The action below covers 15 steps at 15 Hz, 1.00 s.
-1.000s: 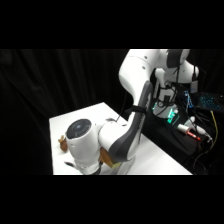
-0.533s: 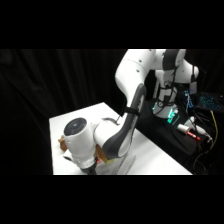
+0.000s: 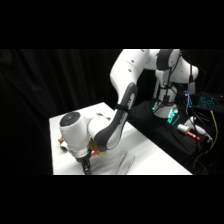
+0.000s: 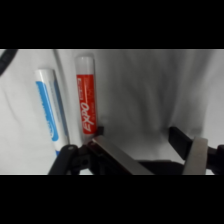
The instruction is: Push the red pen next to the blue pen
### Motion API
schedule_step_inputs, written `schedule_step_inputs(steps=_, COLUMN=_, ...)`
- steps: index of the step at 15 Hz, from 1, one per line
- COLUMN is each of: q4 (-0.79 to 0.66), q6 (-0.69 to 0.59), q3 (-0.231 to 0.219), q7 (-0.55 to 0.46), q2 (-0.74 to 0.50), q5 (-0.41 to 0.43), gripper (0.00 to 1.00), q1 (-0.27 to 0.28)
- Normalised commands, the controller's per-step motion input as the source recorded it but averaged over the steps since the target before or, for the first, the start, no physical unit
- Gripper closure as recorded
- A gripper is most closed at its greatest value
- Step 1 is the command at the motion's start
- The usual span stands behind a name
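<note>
Wrist view, hand [image 4: 145, 150] low over table [image 4: 140, 85], fingers apart, one apparently touching red pen [image 4: 87, 97], blue pen [image 4: 49, 112] alongside.

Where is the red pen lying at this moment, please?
In the wrist view the red pen lies on the white table, parallel to the blue pen on its left, a narrow gap between them.

Glossy plastic red pen [image 4: 86, 95] (blue pen [image 4: 48, 109] likewise)
</note>
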Motion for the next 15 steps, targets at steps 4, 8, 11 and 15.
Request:
schedule_step_inputs(steps=4, q4=0.08, q6=0.01, q3=-0.04, q7=-0.04, q2=0.03, q5=0.063, gripper=0.0, q1=-0.031)
schedule_step_inputs(steps=8, q4=0.08, q6=-0.01, q3=-0.053, q7=-0.05, q2=0.01, q5=0.044, gripper=0.0, q1=-0.04)
schedule_step_inputs(steps=11, q4=0.03, q6=-0.04, q3=-0.02, q7=-0.08, q2=-0.06, q5=0.048, gripper=0.0, q1=-0.048)
schedule_step_inputs(steps=15, q4=-0.13, q6=-0.26, q3=0.003, q7=-0.12, q2=-0.31, q5=0.025, gripper=0.0, q1=-0.012)
